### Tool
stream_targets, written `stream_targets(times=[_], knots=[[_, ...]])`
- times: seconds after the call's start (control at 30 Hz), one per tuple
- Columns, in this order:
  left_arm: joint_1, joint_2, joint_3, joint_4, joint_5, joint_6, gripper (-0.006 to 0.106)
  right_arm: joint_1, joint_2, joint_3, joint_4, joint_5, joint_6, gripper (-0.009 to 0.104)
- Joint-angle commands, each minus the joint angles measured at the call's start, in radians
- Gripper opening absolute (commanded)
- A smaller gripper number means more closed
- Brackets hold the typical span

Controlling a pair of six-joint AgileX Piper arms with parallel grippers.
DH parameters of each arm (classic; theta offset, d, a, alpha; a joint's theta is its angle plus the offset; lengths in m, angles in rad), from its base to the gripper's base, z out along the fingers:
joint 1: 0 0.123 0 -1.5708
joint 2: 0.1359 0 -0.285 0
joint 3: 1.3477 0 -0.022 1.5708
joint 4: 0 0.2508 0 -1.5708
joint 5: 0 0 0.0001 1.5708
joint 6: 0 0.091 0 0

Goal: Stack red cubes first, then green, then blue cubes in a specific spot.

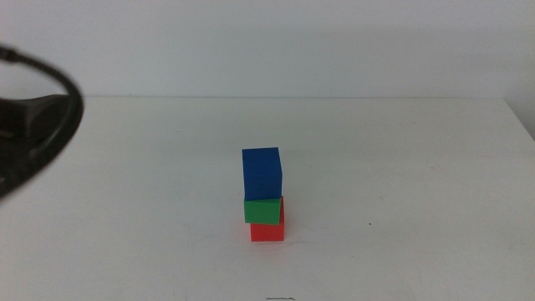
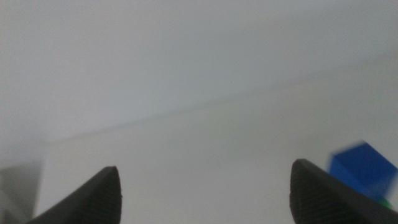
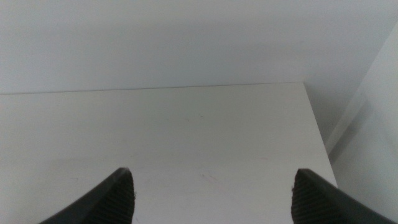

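A stack of three cubes is observed on the white table [image 1: 401,167] in the middle view. The red cube [image 1: 267,232] is seated on the tabletop at the bottom. The green cube [image 1: 262,210] is seated directly on it, set slightly off toward the left arm's side so that a strip of red is exposed beside it. The blue cube [image 1: 262,174] is seated on top of the green cube, in contact with it, and appears upright. No marking is seen on the table surface beneath the stack.

The left gripper [image 2: 205,193] is seen with its two dark jaws spread wide apart and nothing held between them. The blue cube [image 2: 362,171] is noted just outside one of its jaws, with a sliver of the green cube [image 2: 387,203] beneath it; neither is touched by the jaws. In the middle view, a dark, blurred part of the left arm [image 1: 33,125] is recorded at the picture's left edge, well apart from the stack.

The right gripper [image 3: 211,196] is likewise seen with its jaws spread wide and nothing between them. Only bare tabletop, the table's far edge and corner, and a pale wall are shown ahead of it; no cube is in sight of it. This gripper is not seen in the middle view.
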Motion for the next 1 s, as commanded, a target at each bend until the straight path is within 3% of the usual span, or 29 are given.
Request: stream_targets(times=[0.0,0.6,0.8,0.97], knots=[[0.037,-0.040,0.041,-0.008,-0.195,-0.001,0.091,-0.006,-0.016,-0.024,-0.017,-0.067,-0.010,0.064],[0.045,-0.391,0.402,0.000,-0.258,-0.001,0.091,-0.006,-0.016,-0.024,-0.017,-0.067,-0.010,0.064],[0.133,-0.464,0.504,-0.002,-0.258,-0.001,0.091,-0.006,-0.016,-0.012,-0.019,-0.071,-0.010,0.064],[0.181,-0.543,0.567,-0.005,-0.258,-0.001,0.091,-0.006,-0.106,0.139,-0.044,-0.272,-0.010,0.064]])
